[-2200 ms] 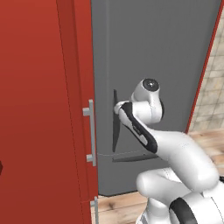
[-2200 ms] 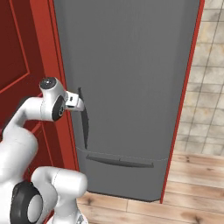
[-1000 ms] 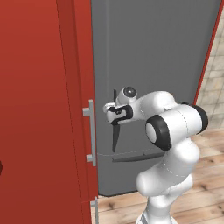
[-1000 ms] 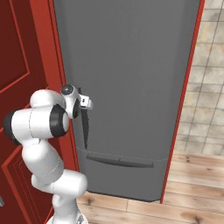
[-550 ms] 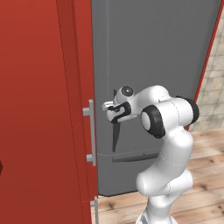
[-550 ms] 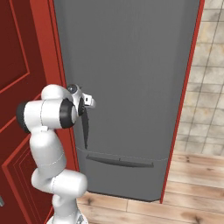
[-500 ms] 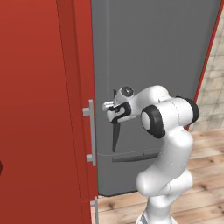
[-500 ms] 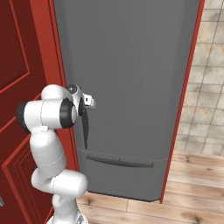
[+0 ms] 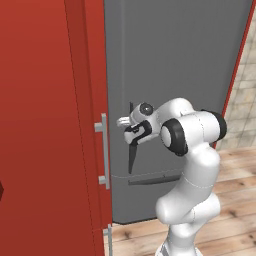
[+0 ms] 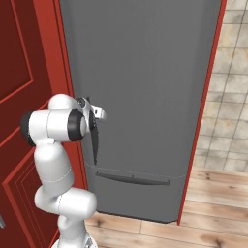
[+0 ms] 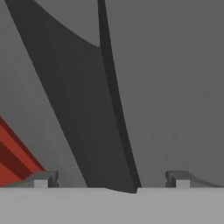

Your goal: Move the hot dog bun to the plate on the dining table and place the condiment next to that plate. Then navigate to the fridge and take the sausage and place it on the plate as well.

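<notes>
**Item: fridge (image 9: pixel 175 75).** Tall plain grey unit, door shut. It stands between a red cabinet (image 9: pixel 45 125) at its 9 o'clock and a tiled wall (image 10: pixel 232 97) at its 3 o'clock, on a wood floor (image 10: pixel 213 203). A lower drawer seam with a shallow pull runs across it near the bottom. I judge the sausage to be inside, hidden by the closed door.

**Item: fridge handle (image 11: pixel 109 109).** Dark, narrow vertical bar along the door's left edge, standing a little proud of the panel so fingers can pass either side. In the hand view it runs from 12 o'clock down to 6 o'clock, leaning slightly, and ends between my tips.

**Item: my gripper (image 9: pixel 131 131).** Held level at handle height, pointed straight into the door. Fingers spread wide apart, one tip on each side of the bar, neither pressing on it in the hand view. Nothing is clamped. The wide stance is there to straddle the bar before closing.

**Item: my arm.** Elbow folded close at 3 o'clock of the handle in the left base view, which I judge leaves room to pull the door outward.

**Status.** Fridge stage of the task; door not yet opened. Next call, in my estimate: close on the bar, then swing. Risk: the tips slipping off so thin a bar.
</notes>
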You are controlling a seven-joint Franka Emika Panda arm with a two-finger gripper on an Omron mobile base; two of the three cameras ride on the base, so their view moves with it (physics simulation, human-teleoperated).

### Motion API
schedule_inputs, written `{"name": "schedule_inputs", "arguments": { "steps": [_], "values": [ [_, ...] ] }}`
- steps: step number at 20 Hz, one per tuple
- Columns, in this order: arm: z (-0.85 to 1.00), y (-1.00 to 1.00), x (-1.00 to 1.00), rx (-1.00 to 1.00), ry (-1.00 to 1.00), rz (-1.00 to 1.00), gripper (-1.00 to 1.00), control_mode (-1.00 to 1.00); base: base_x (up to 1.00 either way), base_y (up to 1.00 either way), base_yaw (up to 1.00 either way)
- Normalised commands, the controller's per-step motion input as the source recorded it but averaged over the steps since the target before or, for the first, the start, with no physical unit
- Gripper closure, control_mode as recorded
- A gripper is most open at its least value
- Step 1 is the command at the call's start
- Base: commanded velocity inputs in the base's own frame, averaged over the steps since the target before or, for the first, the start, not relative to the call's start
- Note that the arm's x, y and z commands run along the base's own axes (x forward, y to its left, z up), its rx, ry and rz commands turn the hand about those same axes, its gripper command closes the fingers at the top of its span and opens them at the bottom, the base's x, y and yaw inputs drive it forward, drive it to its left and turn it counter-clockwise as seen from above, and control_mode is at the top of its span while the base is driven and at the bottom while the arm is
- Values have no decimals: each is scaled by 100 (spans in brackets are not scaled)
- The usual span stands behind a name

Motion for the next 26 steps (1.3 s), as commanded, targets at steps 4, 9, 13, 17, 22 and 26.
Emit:
{"name": "schedule_inputs", "arguments": {
  "steps": [4,9,13,17,22,26],
  "values": [
    [-9,0,42,0,0,-2,100,-100,0,0,0],
    [0,5,17,-4,8,0,100,-100,0,0,0],
    [0,0,0,-9,1,-9,100,-100,0,0,0],
    [0,-18,-12,-2,4,-1,100,-100,0,0,0],
    [0,-39,-46,0,1,0,100,-100,0,0,0],
    [5,-41,-79,3,0,0,100,-100,0,0,0]
  ]
}}
